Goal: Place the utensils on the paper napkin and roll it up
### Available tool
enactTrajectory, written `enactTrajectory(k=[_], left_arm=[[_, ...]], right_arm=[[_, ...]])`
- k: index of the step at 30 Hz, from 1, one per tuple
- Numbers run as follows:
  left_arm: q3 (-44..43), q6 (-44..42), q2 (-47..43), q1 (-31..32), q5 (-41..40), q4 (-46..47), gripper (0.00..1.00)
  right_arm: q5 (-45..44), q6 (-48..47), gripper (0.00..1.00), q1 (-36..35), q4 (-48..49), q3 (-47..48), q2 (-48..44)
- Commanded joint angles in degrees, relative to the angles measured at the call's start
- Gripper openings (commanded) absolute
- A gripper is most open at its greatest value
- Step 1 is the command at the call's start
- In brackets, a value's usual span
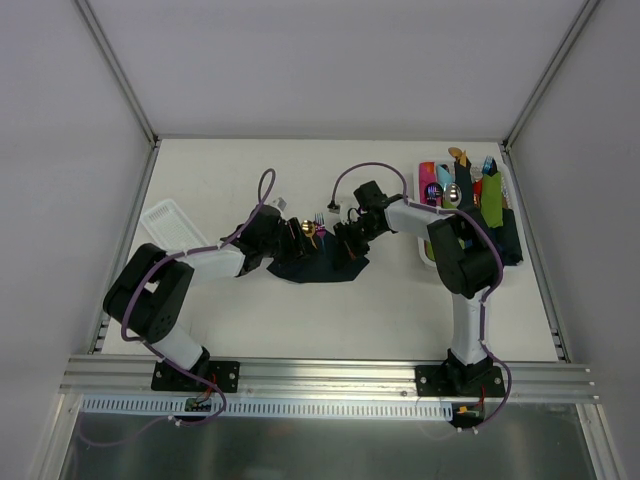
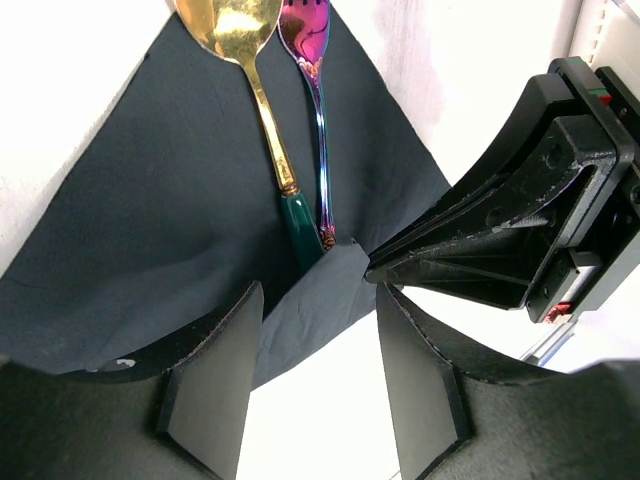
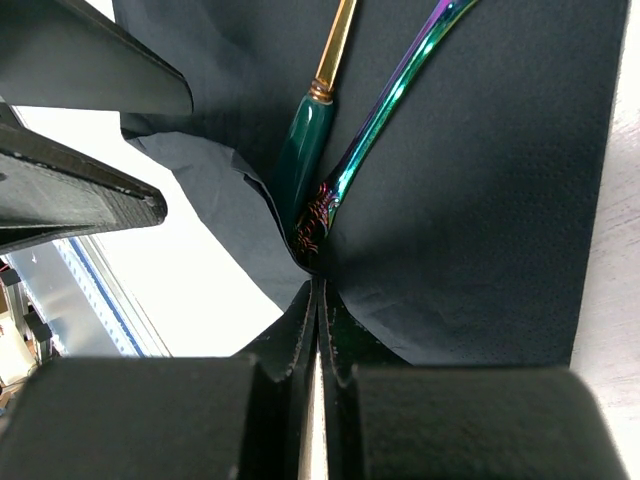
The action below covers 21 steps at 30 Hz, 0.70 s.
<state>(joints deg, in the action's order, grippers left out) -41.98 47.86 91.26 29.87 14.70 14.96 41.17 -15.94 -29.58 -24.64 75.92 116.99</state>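
Note:
The dark navy paper napkin [image 1: 318,266] lies mid-table, between the two grippers. In the left wrist view the gold-bowled spoon [image 2: 243,40] with a green handle and the iridescent fork [image 2: 318,110] lie side by side on the napkin [image 2: 150,220]. My right gripper [image 3: 320,285] is shut on the napkin's [image 3: 480,200] near edge, just behind the spoon handle [image 3: 300,160] and the fork handle [image 3: 390,110], and the edge is lifted into a fold. My left gripper [image 2: 320,295] is open and empty, its fingers [image 2: 215,380] just over the napkin's corner, close to the right gripper [image 2: 500,240].
A white tray [image 1: 423,255] at the right holds green, pink and dark rolled bundles with cutlery tips. A white ridged lid [image 1: 172,222] lies at the left. White walls enclose the table on three sides.

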Motion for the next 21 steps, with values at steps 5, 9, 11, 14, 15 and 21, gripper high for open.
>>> enactTrajectory(k=[5, 9, 11, 14, 15, 21], left_arm=[[-2.3, -3.3, 2.0, -1.1, 2.0, 2.9, 0.50], [-2.1, -3.7, 3.7, -1.2, 3.7, 4.5, 0.49], [-1.2, -3.5, 4.2, -1.2, 4.6, 6.4, 0.47], [-0.3, -3.0, 4.4, -1.3, 5.3, 9.3, 0.45], [-0.1, -3.0, 4.5, -1.4, 5.5, 9.6, 0.44], [1.6, -4.0, 4.3, -2.2, 5.3, 13.8, 0.43]], right_arm=[[0.2, -0.3, 0.00, -0.2, 0.1, 2.2, 0.7], [0.4, -0.4, 0.00, 0.0, -0.2, 2.4, 0.9], [0.2, -0.6, 0.00, 0.0, -0.5, 2.6, 1.0], [0.1, -0.6, 0.00, 0.0, -0.6, 2.7, 1.0], [0.1, -0.7, 0.00, -0.1, -0.6, 2.6, 1.0], [0.7, -1.0, 0.00, 0.1, -0.7, 2.6, 1.0]])
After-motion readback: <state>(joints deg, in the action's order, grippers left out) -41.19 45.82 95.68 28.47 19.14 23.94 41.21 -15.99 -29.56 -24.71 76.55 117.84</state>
